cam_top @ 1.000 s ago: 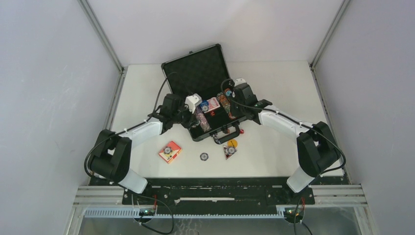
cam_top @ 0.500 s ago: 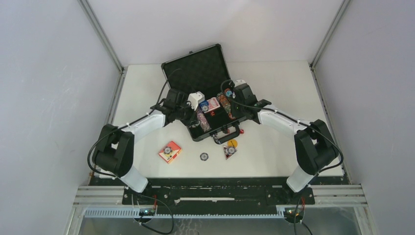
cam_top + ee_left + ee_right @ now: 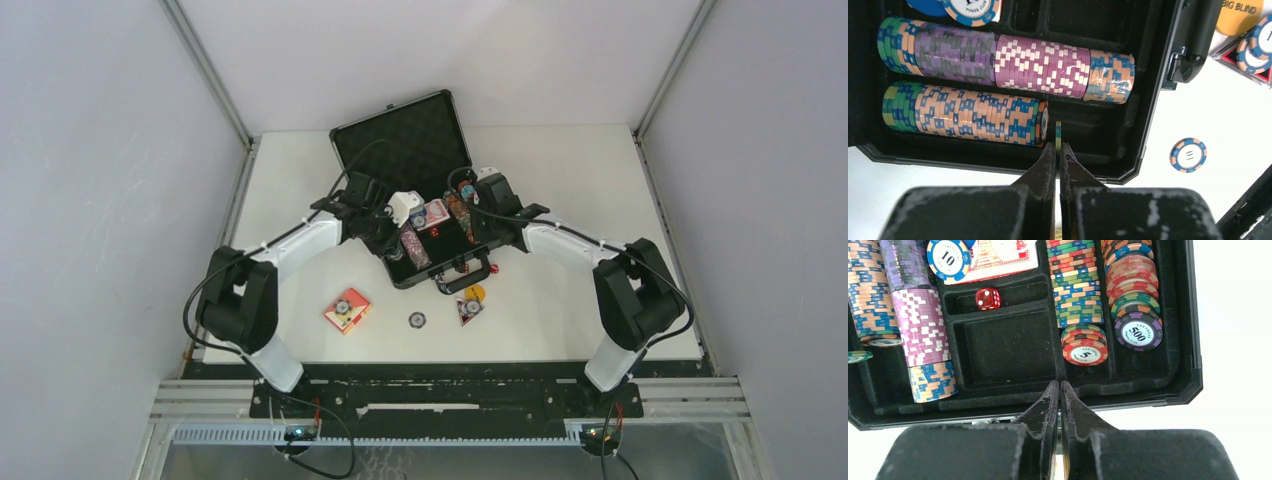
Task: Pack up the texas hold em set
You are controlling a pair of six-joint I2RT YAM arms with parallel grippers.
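Briefcase lies open mid-table between both wrists, with its lid propped up at the far side. Nearest the arm bases, a red card box lies on the table with a chip on top. Close by are a loose chip and a yellow button reading "BIG BLIND", its top cut off. The left gripper is clamped on a green-and-cream chip held edge-on over the case's outer slot. The right gripper has its jaws together at the case rim, with nothing visible between the tips. Inside, chip rows fill the foam slots. One end chip reads "LAS VEGAS 5", another "500". A red die sits in a small compartment. Beyond it, a "10" chip overlaps a second card box, which is cut off.
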